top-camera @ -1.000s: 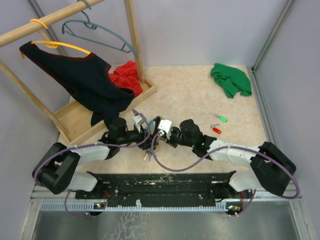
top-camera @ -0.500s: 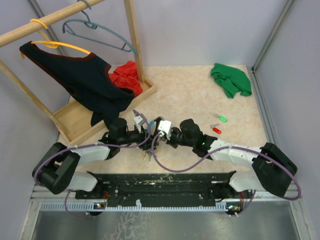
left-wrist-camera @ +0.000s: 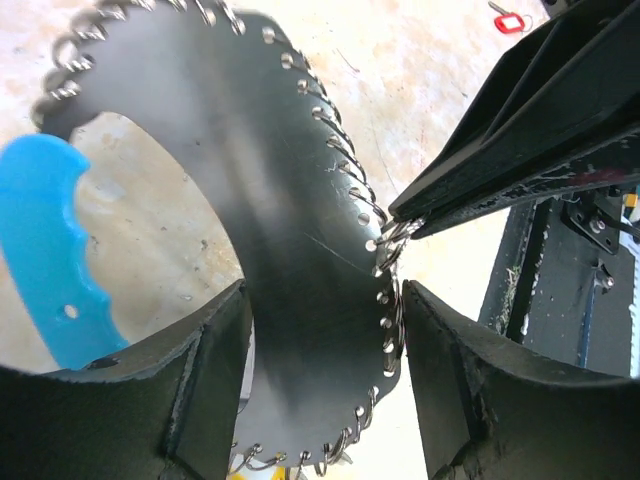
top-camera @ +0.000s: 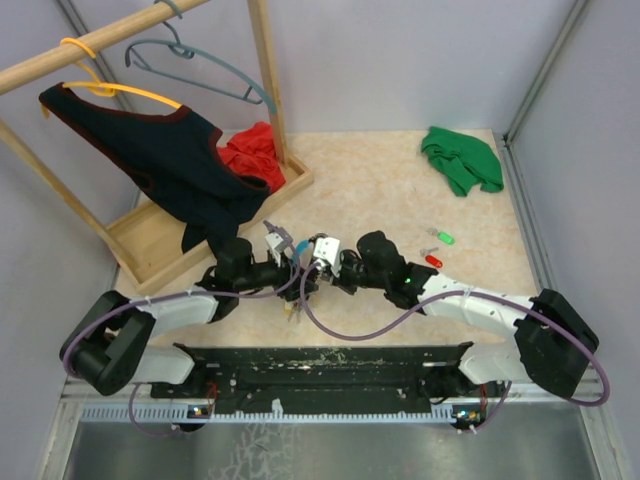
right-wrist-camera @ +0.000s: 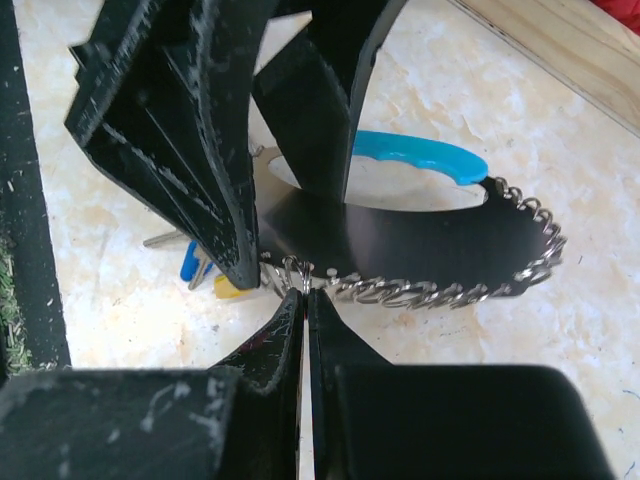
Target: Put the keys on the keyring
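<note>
Closing on the rim of the keyring (left-wrist-camera: 300, 200), my right gripper (right-wrist-camera: 305, 300) now has its fingers pressed fully together. Compared with a second ago, the small gap between them is gone, and one little wire loop (left-wrist-camera: 393, 238) of the rim is pinched between the tips. My left gripper (left-wrist-camera: 325, 340) is opening: its two fingers stand apart on either side of the dark flat band of the ring, not far from the light-blue segment (left-wrist-camera: 45, 250). In the overhead view both my wrists sit in about the same place as before, so I think I keep the ring in place while I take this hold.

The ring is therefore held in the air by my right gripper, just above the table (top-camera: 380, 190), and its blue and yellow tags (right-wrist-camera: 205, 275) hang below it. The green key (top-camera: 446, 238) and the red key (top-camera: 434, 260) lie on the table to my right, near each other and well apart from the ring, in the same places as a second ago.

For the task this means, in my judgement, that the ring is now fixed at one point and one loop is isolated, maybe to open it. The green key and the red key are not on the ring yet. Only my right gripper is busy, so the left one is free to fetch a key.
</note>
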You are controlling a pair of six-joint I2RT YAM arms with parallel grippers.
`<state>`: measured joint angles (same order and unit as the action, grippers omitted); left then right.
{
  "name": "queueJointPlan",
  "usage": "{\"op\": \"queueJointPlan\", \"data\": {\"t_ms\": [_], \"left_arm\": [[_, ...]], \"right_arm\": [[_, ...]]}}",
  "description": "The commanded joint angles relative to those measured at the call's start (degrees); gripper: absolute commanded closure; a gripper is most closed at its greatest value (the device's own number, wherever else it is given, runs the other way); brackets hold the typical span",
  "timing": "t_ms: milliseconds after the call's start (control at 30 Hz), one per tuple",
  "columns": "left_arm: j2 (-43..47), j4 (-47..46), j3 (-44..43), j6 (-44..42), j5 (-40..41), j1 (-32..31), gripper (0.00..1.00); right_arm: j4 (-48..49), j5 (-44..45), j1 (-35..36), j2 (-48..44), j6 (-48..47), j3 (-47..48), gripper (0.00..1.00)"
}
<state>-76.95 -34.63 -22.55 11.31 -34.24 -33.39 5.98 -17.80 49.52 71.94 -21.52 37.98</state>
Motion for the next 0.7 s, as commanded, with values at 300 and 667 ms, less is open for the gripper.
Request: {"op": "queueJointPlan", "data": {"t_ms": [300,667], "left_arm": [[15.10,-14.63,11.00,-4.47,3.51,0.34,0.32],[5.59,-24.81,8.45,-7.97,-6.73,0.34,0.52]], "right_arm": [[-4.68,-1.83,-0.12,0.43,-3.88,7.15,1.00],[-5.14,-4.50,-0.40,2.61,-5.15,8.91,1.00]]}}
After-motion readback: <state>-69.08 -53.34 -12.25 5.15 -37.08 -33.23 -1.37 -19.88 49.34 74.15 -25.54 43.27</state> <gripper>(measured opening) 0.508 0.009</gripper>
